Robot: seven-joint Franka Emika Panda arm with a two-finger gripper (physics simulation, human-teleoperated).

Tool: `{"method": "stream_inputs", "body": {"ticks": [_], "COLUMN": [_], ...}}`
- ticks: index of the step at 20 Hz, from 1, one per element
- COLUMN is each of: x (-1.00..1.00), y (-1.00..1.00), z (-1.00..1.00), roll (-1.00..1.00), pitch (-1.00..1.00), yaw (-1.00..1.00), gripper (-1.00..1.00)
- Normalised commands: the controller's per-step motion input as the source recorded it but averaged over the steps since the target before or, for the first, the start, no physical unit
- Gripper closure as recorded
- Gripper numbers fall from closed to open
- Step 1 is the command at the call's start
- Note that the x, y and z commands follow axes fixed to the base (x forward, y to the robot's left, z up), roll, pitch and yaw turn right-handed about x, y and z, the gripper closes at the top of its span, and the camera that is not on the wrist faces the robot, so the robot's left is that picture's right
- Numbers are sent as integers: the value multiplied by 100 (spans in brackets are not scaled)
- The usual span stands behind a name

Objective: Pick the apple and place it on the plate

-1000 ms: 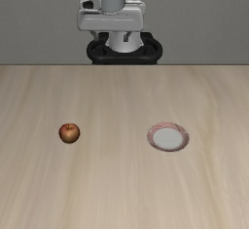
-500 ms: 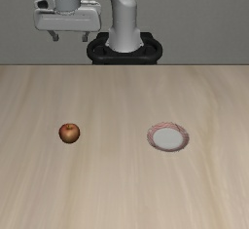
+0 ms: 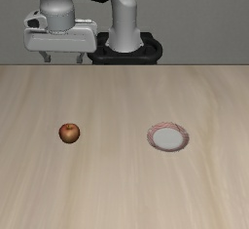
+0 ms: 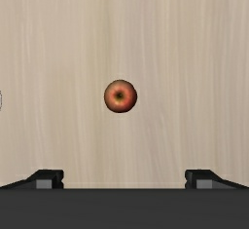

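A small red apple (image 3: 69,133) rests on the wooden table toward the exterior view's left. A white plate with a red patterned rim (image 3: 167,137) lies on the table to the exterior view's right of the apple. My gripper (image 3: 60,59) hangs high above the table's far side, up and behind the apple, open with nothing between its fingers. In the wrist view the apple (image 4: 121,95) lies well ahead of the spread fingertips (image 4: 45,177), far below the hand.
The light wooden table (image 3: 124,184) stretches wide around both objects. The robot's black base (image 3: 124,50) stands at the table's far edge, against a grey wall.
My hand has swung toward the exterior view's left and come lower, from over the base to a spot above and behind the apple. Apple and plate have not moved.
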Motion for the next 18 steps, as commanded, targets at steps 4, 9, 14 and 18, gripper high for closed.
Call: {"method": "stream_inputs", "body": {"ticks": [4,9,14,18], "x": [100,0,0,0], "y": [0,0,0,0], "z": [0,-60,-100,-100], "roll": [0,0,0,0], "pitch": [0,0,0,0], "yaw": [0,0,0,0], "gripper": [-100,-100,-100,-100]}}
